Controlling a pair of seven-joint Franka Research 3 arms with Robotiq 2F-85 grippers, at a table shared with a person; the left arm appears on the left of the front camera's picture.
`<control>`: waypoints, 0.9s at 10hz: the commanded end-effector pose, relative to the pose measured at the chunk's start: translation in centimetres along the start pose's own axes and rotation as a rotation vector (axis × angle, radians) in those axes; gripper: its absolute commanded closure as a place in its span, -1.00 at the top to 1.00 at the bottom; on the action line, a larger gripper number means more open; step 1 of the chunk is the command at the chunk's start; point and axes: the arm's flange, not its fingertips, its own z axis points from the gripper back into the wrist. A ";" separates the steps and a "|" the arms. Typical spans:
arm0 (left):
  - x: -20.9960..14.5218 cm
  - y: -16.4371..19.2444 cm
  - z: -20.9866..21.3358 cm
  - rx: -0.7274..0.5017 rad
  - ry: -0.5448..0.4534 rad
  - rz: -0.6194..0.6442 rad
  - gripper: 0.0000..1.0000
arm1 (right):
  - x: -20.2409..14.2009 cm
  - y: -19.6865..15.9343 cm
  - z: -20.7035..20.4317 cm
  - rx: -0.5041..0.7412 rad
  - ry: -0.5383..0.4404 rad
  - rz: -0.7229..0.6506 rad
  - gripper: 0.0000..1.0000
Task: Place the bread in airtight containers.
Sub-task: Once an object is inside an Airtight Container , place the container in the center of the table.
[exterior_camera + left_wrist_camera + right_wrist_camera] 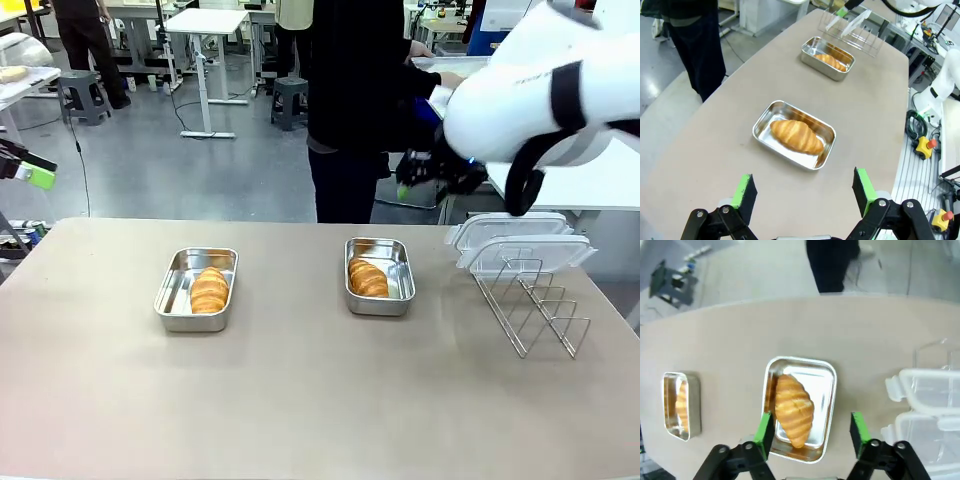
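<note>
Two golden croissants lie in two small steel pans on the table. In the left pan (172, 292) lies one croissant (210, 290), and the right pan (397, 283) holds the other croissant (368, 278). My right gripper (410, 185) hangs high above the table behind the right pan. The right wrist view looks down on that pan (827, 390) and its croissant (794, 410), with the right gripper (811, 432) open and holding nothing. My left gripper (804, 192) is open high to the left of the left pan (765, 125) and croissant (796, 136). It shows at the left edge (30, 172).
Clear white-rimmed lids (520, 243) lean on a wire rack (540, 310) at the table's right side. They also show as lids (930, 405) in the right wrist view. A person in dark clothes (350, 100) stands at the far edge.
</note>
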 end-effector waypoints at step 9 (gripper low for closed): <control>0.0 -0.1 0.1 -0.006 -0.006 -0.015 1.00 | -5.9 -18.0 8.3 0.522 -0.427 0.788 1.00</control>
